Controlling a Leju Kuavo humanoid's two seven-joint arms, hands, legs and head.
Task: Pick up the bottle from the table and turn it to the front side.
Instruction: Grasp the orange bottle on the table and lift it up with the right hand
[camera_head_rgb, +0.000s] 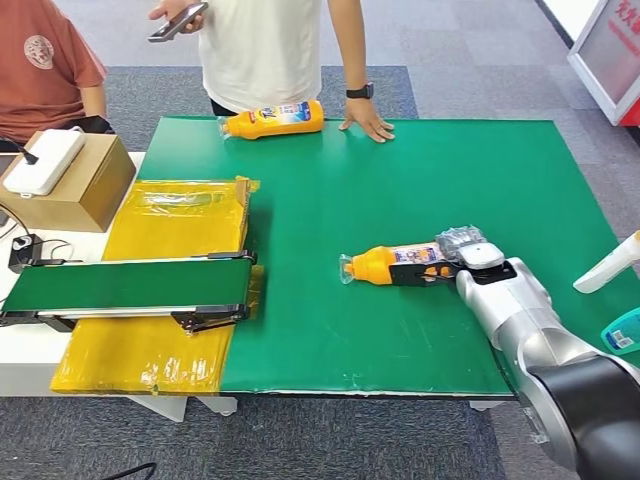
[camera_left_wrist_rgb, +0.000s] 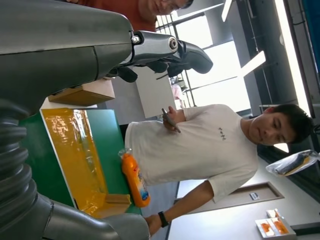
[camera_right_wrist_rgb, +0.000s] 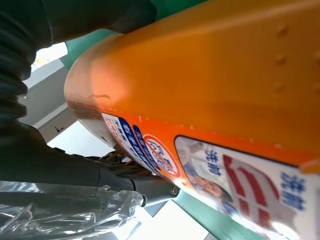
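An orange bottle (camera_head_rgb: 381, 265) lies on its side on the green table (camera_head_rgb: 340, 200), clear cap toward the left, label up. My right hand (camera_head_rgb: 453, 268) grips its base end, dark fingers wrapped across the label. In the right wrist view the orange body and label (camera_right_wrist_rgb: 211, 100) press close against the hand. Whether the bottle touches the table I cannot tell. My left hand (camera_left_wrist_rgb: 171, 50) is raised off the table with its dark fingers (camera_left_wrist_rgb: 192, 55) stretched out and nothing in them.
A second orange bottle (camera_head_rgb: 275, 120) lies at the table's far edge, beside a person's hand (camera_head_rgb: 367, 120). A small green conveyor (camera_head_rgb: 128, 285) crosses a yellow sheet (camera_head_rgb: 181, 220) at left. A cardboard box (camera_head_rgb: 75, 185) stands behind it. A white spray bottle (camera_head_rgb: 607, 265) sits at right.
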